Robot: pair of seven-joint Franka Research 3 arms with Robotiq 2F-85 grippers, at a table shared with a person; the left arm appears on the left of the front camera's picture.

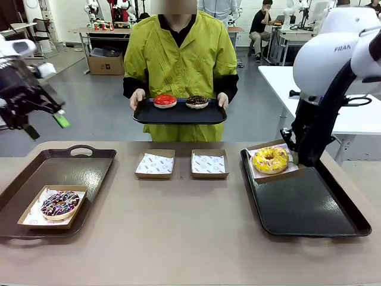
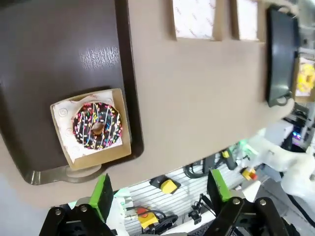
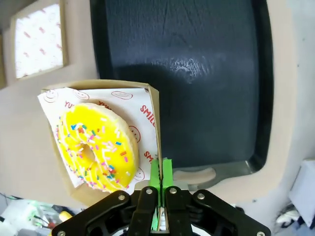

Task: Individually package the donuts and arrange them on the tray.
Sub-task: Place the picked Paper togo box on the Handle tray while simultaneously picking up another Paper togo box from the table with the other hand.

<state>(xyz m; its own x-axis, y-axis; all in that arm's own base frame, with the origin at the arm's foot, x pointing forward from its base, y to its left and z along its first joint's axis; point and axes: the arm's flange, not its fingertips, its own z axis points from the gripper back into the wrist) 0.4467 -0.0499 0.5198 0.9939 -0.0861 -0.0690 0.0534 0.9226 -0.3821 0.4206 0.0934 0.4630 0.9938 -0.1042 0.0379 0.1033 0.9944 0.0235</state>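
Pads (image 3: 155, 182) of right gripper (image 3: 161, 164) clamped on the side wall of a cardboard box (image 3: 153, 105); the wall stands between them, no gap visible. The yellow donut (image 3: 96, 147) lies in this box on printed paper, just to one side of the fingers, not touching them. On the fingers' other side and beyond the tips lies the black tray (image 3: 197, 73). The box straddles that tray's rim, partly over the table (image 1: 178, 226). Front view: same right gripper (image 1: 297, 158) at the box edge beside the yellow donut (image 1: 270, 159).

Left gripper (image 2: 160, 189): fingers wide apart, holding nothing, raised well above the table. Beyond its tips, nearer one pad, the sprinkled chocolate donut (image 2: 97, 126) sits in a second box (image 2: 123, 142) on the brown tray (image 2: 59, 49).

Two empty boxes (image 1: 155, 164) (image 1: 209, 164) on the table between the trays, well apart from both grippers.

Far side: a person's hands (image 1: 137, 97) hold a carried tray (image 1: 178, 114) bearing the red donut (image 1: 165, 100) and dark chocolate donut (image 1: 197, 102), unboxed.
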